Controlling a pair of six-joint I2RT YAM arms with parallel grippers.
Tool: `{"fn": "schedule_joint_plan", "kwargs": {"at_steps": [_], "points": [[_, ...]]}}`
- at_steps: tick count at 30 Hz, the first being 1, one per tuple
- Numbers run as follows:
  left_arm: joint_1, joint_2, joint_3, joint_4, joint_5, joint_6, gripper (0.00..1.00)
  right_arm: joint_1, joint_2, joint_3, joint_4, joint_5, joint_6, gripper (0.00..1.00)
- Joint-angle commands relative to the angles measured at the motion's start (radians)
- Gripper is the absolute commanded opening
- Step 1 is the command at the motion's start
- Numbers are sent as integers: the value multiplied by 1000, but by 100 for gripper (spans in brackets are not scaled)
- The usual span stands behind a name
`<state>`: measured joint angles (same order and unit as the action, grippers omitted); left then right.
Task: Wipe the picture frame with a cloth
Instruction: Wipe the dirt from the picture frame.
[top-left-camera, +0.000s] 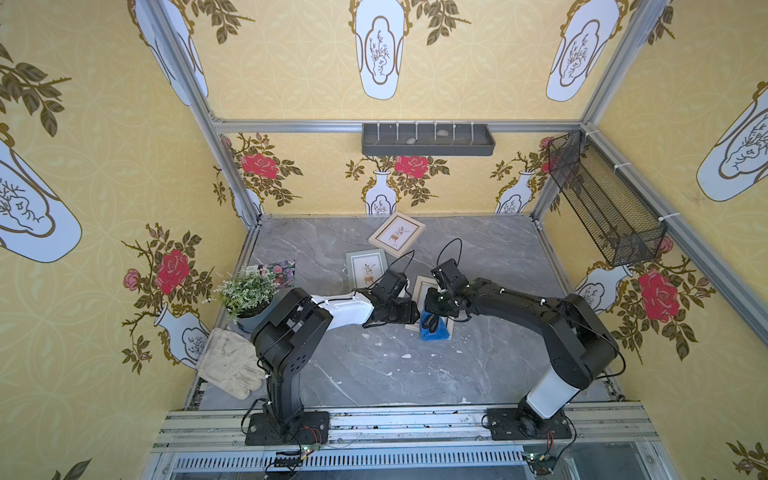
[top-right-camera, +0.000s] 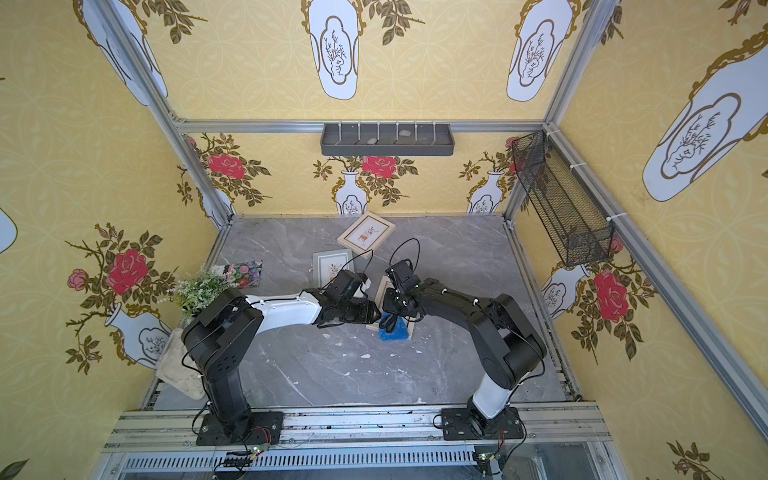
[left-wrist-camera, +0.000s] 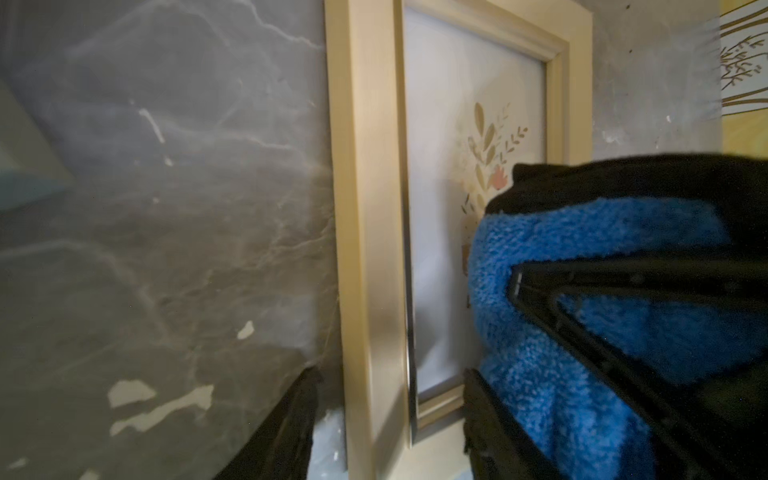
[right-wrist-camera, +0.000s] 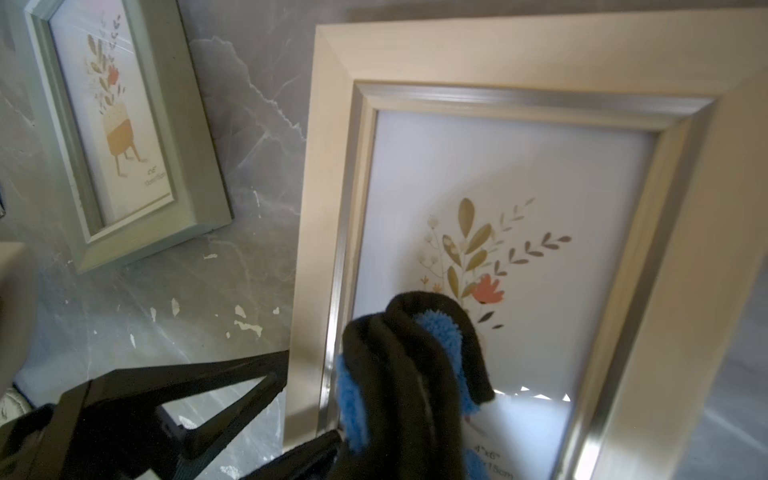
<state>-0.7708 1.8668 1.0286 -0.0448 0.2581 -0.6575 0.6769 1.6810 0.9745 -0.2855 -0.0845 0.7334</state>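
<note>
nearest on the bench (top-left-camera: 365, 374), the right hand (top-left-camera: 433, 321) is clamped on the bunched blue cloth (top-left-camera: 439, 332), which rests on the near end of the beige picture frame (right-wrist-camera: 519, 54) lying flat, probably ready to rub the glass. the left hand (left-wrist-camera: 390, 424) has its jaws apart astride the frame's side rail, apparently to steady it. farther off lie a green frame (top-left-camera: 368, 268) and a pale frame (top-left-camera: 397, 233), untouched.

cloth (left-wrist-camera: 582, 232): bright blue, black trim | frame (right-wrist-camera: 320, 166): beige | table (top-left-camera: 374, 374): grey marble
</note>
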Motion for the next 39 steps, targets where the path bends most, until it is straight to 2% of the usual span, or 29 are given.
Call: {"fn": "schedule_joint_plan", "kwargs": {"at_steps": [1, 6, 14, 18, 20, 24, 27, 30, 34, 39], "points": [[1, 24, 5, -45, -38, 15, 52, -34, -9, -17, 2, 2, 24, 0], [1, 49, 10, -82, -81, 36, 42, -115, -75, -79, -2, 4, 9, 0], [1, 66, 9, -116, -116, 60, 35, -92, 8, -35, 89, -64, 30, 0], [-2, 59, -3, -133, -133, 71, 33, -132, 20, -28, 116, -94, 37, 0], [-6, 51, -12, -139, -143, 85, 34, -156, 21, -20, 116, -100, 27, 0], [-37, 38, -6, -174, -197, 150, 43, -161, 23, 6, 110, -103, 18, 0], [-54, 42, 1, -209, -246, 170, 43, -158, 29, 10, 117, -106, 22, 0], [-54, 57, 3, -214, -252, 170, 39, -157, 34, 10, 121, -104, 23, 0], [-55, 75, 15, -223, -258, 152, 27, -160, 43, 16, 126, -90, 17, 0], [-55, 46, -20, -217, -301, 104, 20, -206, 18, 22, 102, -13, -13, 0]]}}
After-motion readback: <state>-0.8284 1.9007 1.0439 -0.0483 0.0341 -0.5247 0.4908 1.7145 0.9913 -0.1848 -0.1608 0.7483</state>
